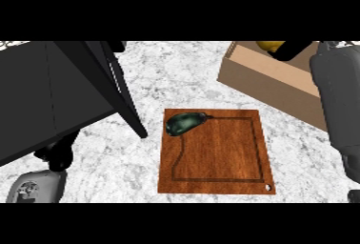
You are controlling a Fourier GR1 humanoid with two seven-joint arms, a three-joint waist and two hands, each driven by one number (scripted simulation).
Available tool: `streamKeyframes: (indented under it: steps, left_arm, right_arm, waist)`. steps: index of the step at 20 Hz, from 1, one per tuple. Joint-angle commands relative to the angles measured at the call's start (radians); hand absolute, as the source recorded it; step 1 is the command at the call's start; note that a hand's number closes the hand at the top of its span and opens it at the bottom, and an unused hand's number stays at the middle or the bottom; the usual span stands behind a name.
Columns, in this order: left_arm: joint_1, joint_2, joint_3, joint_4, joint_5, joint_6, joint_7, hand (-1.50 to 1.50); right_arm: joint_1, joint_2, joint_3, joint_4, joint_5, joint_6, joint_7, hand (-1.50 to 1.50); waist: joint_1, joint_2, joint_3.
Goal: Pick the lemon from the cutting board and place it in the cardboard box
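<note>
Lemon (268, 45) shows as a yellow patch at the top edge, over the cardboard box (267, 81), with our right hand's (294, 49) dark fingers apparently curled round it, though little of either shows. We judge an early release could bounce it off the box's rim onto the marble counter (183, 71). A dark green avocado (184, 123) remains on the cutting board (225, 157). Our left hand (57, 155) hangs at lower left; we cannot tell its fingers' state. Nothing blocks the box.

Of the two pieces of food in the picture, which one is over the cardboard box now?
The yellow lemon, at the top edge above the cardboard box, beside the right hand. The other, a dark green item, lies on the cutting board.
</note>
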Motion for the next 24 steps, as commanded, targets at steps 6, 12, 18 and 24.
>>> streamKeyframes:
  steps: [6, 12, 18, 24]
  left_arm:
    - [-0.084, -0.009, 0.006, 0.021, 0.016, 0.004, 0.064, 0.00]
    - [-0.065, 0.017, 0.033, 0.053, 0.011, 0.012, -0.015, 0.00]
    - [-0.061, -0.001, -0.001, 0.017, -0.007, 0.015, 0.033, 0.00]
    - [-0.017, 0.007, 0.009, -0.001, 0.004, 0.007, 0.011, 0.00]
  right_arm:
    - [-0.083, -0.165, 0.010, 0.381, 0.021, 0.140, -0.208, 1.50]
    - [-0.111, -0.235, 0.038, 0.554, 0.051, 0.231, -0.341, -1.50]
    - [-0.137, -0.203, -0.027, 0.602, -0.022, 0.164, -0.518, -1.50]
    - [-0.178, -0.159, -0.411, 0.658, -0.386, 0.163, -0.479, -1.50]
  waist:
    - [0.005, 0.004, 0.002]
    - [0.008, 0.007, 0.002]
    - [0.011, 0.007, 0.003]
    - [0.000, 0.000, 0.006]
